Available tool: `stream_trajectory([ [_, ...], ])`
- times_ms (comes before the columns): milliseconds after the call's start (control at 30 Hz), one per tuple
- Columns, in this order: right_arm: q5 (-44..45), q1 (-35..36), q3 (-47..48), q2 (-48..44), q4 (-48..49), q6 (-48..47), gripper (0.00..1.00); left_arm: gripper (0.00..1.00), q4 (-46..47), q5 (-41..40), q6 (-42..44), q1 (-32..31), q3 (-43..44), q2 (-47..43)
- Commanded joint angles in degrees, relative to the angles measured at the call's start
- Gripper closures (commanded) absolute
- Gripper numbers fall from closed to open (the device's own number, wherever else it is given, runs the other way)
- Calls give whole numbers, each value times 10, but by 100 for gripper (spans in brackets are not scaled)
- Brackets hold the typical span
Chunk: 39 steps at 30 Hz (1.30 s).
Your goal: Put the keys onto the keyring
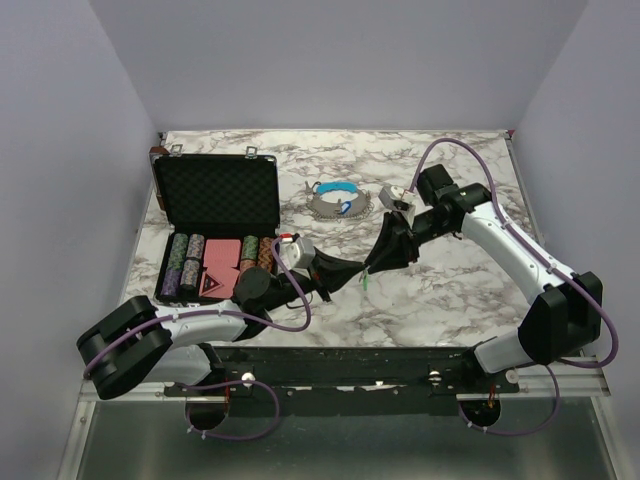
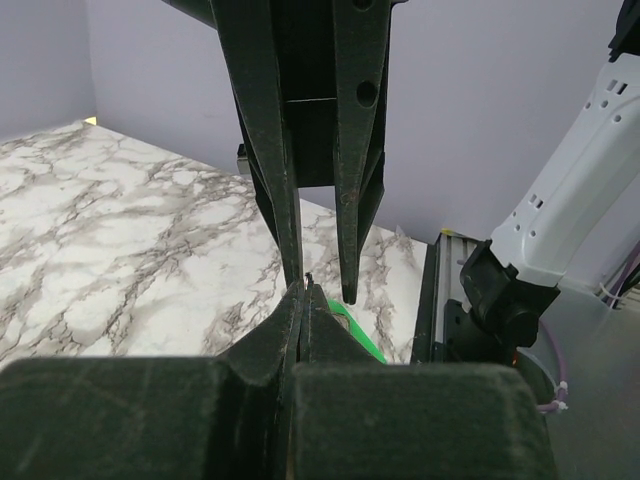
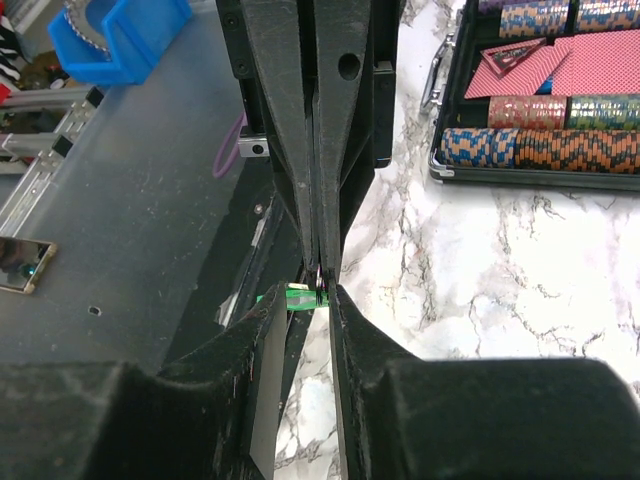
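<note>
We see a tabletop (image 1: 470,290) with a white marble pattern veined in grey and brown, closed in on three sides by plain pale lavender walls: a back wall (image 1: 340,60), a left wall (image 1: 60,150) and a right wall (image 1: 590,120) (all matte and unmarked). The side walls slope outward toward us in the top view. Along the tabletop's near edge runs a dark metal rail (image 1: 350,375), and beyond it lies a dull grey sheet surface (image 1: 340,450). From the right wrist we also catch a bright blue bin (image 3: 120,40) past that sheet. The light is soft and even.
</note>
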Motion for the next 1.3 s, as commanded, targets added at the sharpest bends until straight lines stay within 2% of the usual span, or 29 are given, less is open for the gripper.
stream_trajectory([
  [0,-17,3,-1,1,11,9,69,100,48,-3,-12,2,0,5],
  [133,-21,3,0,0,15,14,69,100,56,-7,-16,2,-1,8],
  [267,-23,3,1,0,17,18,74,100,58,-11,-18,2,-3,9],
  [400,-23,3,0,0,19,21,82,100,62,-14,-20,2,-5,10],
  [533,-24,3,1,-1,20,24,97,100,63,-16,-20,2,-5,12],
  [700,-13,3,5,-5,24,39,99,100,60,-22,-20,2,-7,10],
  [733,-6,2,6,-7,33,53,100,95,54,-25,-19,2,-9,5],
  [833,37,3,6,-13,60,108,100,57,24,-43,-9,3,-18,-23],
  [867,49,2,5,-17,61,114,100,48,10,-52,-3,3,-24,-39],
  [933,81,2,-1,-26,61,110,100,36,-27,-72,15,4,-32,-77],
  [1100,142,-13,-25,-56,66,109,100,25,-229,-89,70,12,-21,-198],
  [1267,187,-72,-55,-87,67,104,100,21,-414,-107,118,21,6,-290],
])
